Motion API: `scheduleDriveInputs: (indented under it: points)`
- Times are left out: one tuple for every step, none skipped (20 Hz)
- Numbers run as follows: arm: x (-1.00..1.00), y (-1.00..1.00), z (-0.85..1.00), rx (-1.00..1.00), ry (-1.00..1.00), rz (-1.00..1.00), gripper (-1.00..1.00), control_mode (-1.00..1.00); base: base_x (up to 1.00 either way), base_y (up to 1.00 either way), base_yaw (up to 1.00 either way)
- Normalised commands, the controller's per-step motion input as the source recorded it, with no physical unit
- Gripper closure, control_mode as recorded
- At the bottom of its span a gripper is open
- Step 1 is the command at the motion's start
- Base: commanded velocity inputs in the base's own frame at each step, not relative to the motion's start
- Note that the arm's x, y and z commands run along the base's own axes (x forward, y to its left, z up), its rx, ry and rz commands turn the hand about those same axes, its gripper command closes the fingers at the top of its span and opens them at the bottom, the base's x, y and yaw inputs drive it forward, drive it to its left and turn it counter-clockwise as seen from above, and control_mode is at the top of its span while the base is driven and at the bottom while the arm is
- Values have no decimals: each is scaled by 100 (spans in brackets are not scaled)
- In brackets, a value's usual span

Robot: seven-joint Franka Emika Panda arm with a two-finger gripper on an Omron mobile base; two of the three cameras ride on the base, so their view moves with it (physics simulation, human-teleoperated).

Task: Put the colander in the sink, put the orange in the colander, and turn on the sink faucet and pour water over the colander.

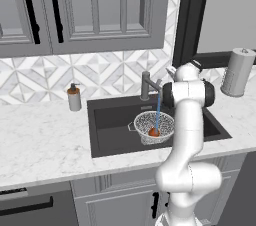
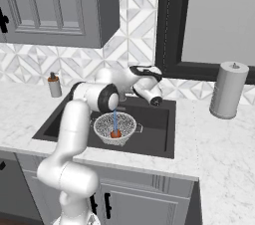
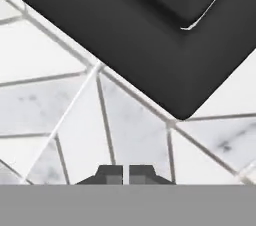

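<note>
White marble counter (image 1: 45, 140) frames the sink (image 1: 107, 125); left half of the basin bare. The colander (image 1: 154, 126) sits mid-basin holding the orange (image 1: 154, 132), water falling from the sink faucet (image 1: 148, 86). Gripper (image 3: 125, 174) clenched, empty, facing wall tiles.

Counting one colander (image 1: 154, 126), one orange (image 1: 154, 132), one sink (image 1: 112, 125), one faucet (image 1: 148, 85). Also one soap dispenser (image 1: 74, 97), one paper towel roll (image 1: 237, 72).
</note>
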Motion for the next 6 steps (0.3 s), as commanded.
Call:
scheduleDriveInputs:
  points:
    - [-92,-88,65,39,-21,5,100,-100,0,0,0]
    - [-95,-88,60,38,-20,3,100,-100,0,0,0]
    - [-100,-81,47,35,-23,0,100,-100,0,0,0]
    - [-100,-78,34,32,-25,0,100,-100,0,0,0]
    - [-100,-66,17,27,-29,0,100,-100,0,0,0]
    - [-100,-61,6,23,-31,0,100,-100,0,0,0]
